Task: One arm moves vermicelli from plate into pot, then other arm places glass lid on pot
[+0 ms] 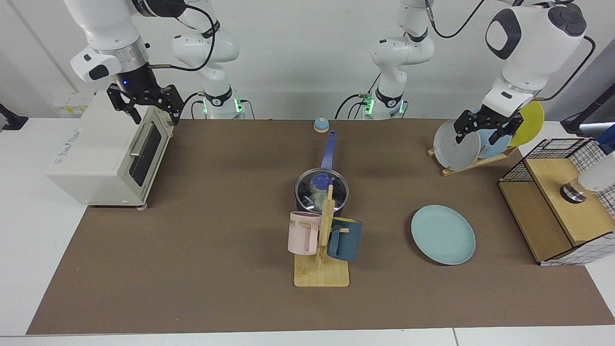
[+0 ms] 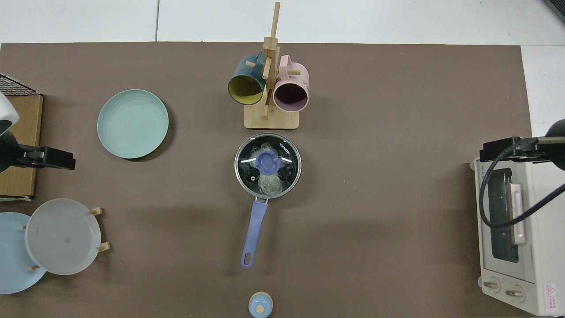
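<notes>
The black pot (image 1: 307, 204) with its blue handle (image 1: 329, 149) stands mid-table behind the mug tree. The glass lid (image 2: 247, 174) with a blue knob (image 2: 267, 162) lies on the pot. Vermicelli (image 2: 268, 184) shows through the glass, inside the pot. The light-teal plate (image 1: 443, 234) lies bare to the pot's right in the facing view. My right gripper (image 1: 146, 108) hangs open and empty above the toaster oven, far from the pot; in the top view it (image 2: 503, 144) is at the right edge. My left gripper (image 1: 485, 130) waits open and empty in front of the plate rack.
A wooden mug tree (image 1: 321, 269) with a pink mug (image 1: 302, 233) and a dark-blue mug (image 1: 345, 239) stands just in front of the pot. A toaster oven (image 1: 96, 154), a plate rack (image 1: 482, 162), a wire-sided wooden box (image 1: 562, 211) and a small blue bell (image 1: 321, 125) ring the mat.
</notes>
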Controlling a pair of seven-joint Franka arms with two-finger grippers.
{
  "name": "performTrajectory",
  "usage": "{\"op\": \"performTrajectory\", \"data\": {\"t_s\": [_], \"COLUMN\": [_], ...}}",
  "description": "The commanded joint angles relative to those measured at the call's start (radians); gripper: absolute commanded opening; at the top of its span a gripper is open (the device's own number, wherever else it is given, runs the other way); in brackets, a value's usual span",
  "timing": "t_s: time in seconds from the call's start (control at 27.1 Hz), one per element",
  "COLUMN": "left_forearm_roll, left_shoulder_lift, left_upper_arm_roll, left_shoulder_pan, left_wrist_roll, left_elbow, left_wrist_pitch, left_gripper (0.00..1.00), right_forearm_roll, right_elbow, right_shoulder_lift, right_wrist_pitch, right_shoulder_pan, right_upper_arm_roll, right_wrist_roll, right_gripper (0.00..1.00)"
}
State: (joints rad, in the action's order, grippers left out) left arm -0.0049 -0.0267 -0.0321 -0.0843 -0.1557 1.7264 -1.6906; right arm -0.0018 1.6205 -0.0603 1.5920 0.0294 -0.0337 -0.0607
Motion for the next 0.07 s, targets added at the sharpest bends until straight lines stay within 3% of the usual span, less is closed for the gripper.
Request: {"op": "performTrajectory", "data": {"t_s": [0.0,0.04], "left_forearm_roll": [0.016,0.016], "left_shoulder_lift": [-0.016,-0.016], "left_upper_arm_roll": [0.006,0.006], "left_shoulder_pan": [0.012,0.012], "left_wrist_roll": [0.015,0.015], "left_elbow": [0.019,0.019], "left_wrist_pitch": [-0.006,-0.006], "left_gripper": [1.00,1.00], "right_forearm_roll": [0.028,0.026], "right_elbow": [0.041,0.041], "right_shoulder_lift": [-0.021,-0.023], "right_wrist_pitch": [0.036,0.034], "right_shoulder_pan": [-0.017,-0.016], "right_upper_arm_roll": [0.005,0.005], "right_wrist_roll": [0.024,0.019], "right_gripper": [1.00,1.00]}}
